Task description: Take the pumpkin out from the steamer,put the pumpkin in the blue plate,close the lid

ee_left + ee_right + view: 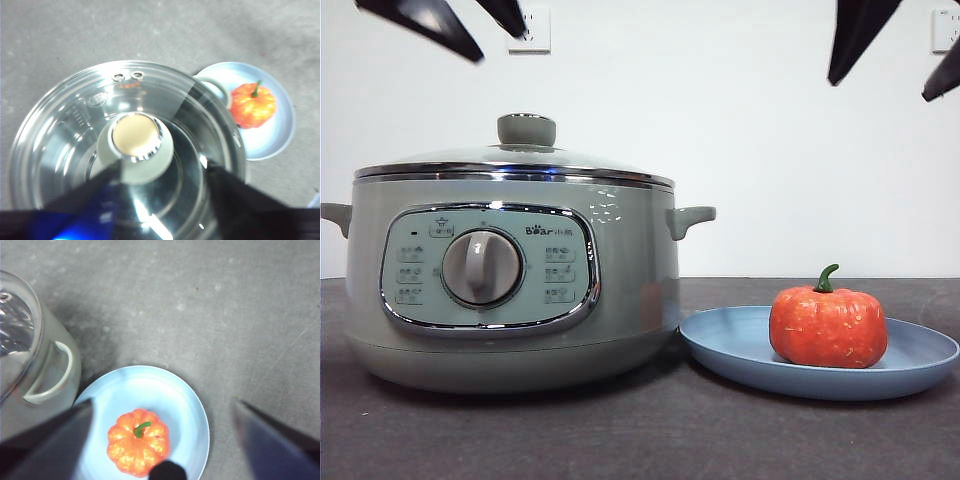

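Large round sage-green steamer point(515, 290) on the dark grey worktop point(640, 440), with "Bear" printed on the front control panel point(488, 268) beside a round dial point(482, 267); small button labels too fine to read. Domed glass lid point(515, 160) with chrome rim and green knob point(527, 130) seated on the steamer. Just beside the steamer, a shallow light-blue plate point(910, 365). On the plate, a small orange-red ribbed pumpkin point(828, 325), upright, curved green stem on top, pale speckles on the skin. Left gripper point(162, 175) above the lid knob, jaws apart, holding nothing. Right gripper point(162, 412) above the plate, jaws spread wide, empty.
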You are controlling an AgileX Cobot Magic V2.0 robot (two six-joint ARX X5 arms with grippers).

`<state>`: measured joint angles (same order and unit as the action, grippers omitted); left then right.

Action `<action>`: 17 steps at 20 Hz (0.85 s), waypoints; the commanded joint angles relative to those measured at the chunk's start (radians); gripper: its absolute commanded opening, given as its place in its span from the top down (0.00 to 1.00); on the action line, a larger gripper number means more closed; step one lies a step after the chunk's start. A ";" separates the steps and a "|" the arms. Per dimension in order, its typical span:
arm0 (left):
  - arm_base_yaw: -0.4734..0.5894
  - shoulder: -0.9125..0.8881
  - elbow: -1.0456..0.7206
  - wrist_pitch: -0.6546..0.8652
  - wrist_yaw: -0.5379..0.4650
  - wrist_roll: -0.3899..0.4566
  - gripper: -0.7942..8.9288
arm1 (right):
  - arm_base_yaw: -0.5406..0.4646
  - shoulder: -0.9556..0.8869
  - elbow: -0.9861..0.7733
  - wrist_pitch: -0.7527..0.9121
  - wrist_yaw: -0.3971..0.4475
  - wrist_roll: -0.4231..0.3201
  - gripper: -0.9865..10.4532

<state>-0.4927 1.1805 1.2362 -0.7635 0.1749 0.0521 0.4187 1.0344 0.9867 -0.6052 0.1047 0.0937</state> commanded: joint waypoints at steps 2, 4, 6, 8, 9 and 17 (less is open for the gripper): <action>-0.002 -0.080 -0.006 -0.026 -0.063 0.020 0.93 | 0.004 -0.032 -0.012 0.006 -0.001 -0.010 0.92; -0.002 -0.136 -0.018 -0.024 -0.100 0.028 0.93 | 0.022 -0.074 -0.032 0.034 -0.001 -0.026 0.92; -0.002 -0.214 -0.083 0.028 -0.106 0.027 0.93 | 0.055 -0.138 -0.089 0.122 -0.001 -0.037 0.92; -0.002 -0.309 -0.201 0.111 -0.167 0.027 0.93 | 0.090 -0.214 -0.176 0.236 0.000 -0.043 0.92; -0.002 -0.359 -0.270 0.151 -0.196 0.026 0.93 | 0.106 -0.251 -0.226 0.291 0.002 -0.043 0.92; 0.000 -0.612 -0.594 0.317 -0.229 0.000 0.92 | 0.145 -0.357 -0.425 0.412 0.008 0.013 0.91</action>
<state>-0.4931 0.5671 0.6472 -0.4492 -0.0505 0.0593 0.5636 0.6823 0.5663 -0.1955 0.1081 0.0856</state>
